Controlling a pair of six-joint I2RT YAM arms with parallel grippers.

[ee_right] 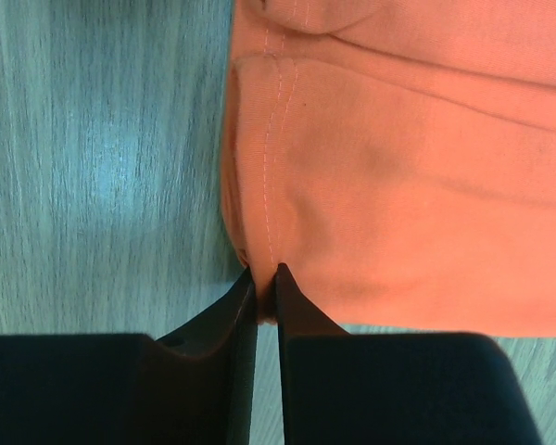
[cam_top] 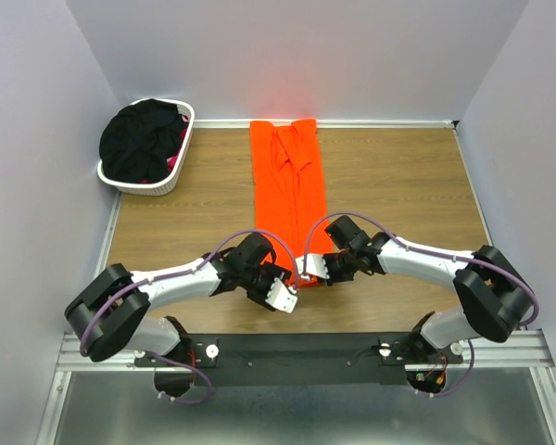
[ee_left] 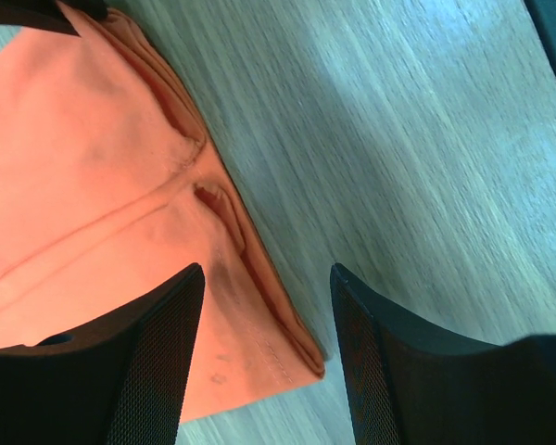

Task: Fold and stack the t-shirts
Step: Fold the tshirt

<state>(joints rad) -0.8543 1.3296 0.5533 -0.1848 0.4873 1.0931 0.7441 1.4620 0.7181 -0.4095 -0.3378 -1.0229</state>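
The orange t-shirt (cam_top: 287,181) lies folded into a long narrow strip down the middle of the table. My right gripper (ee_right: 266,272) is shut on the shirt's near hem corner (ee_right: 259,222); in the top view it (cam_top: 308,270) sits at the strip's near end. My left gripper (ee_left: 267,278) is open, its jaws astride the other near corner of the orange cloth (ee_left: 259,343); from above it (cam_top: 284,297) lies just left of the right gripper. Black t-shirts (cam_top: 141,141) with a bit of pink cloth (cam_top: 174,159) are heaped in the basket.
A white plastic laundry basket (cam_top: 171,182) stands at the table's far left corner. Bare wooden table (cam_top: 398,185) lies right of the shirt, and also left of it between shirt and basket. Walls close in the back and sides.
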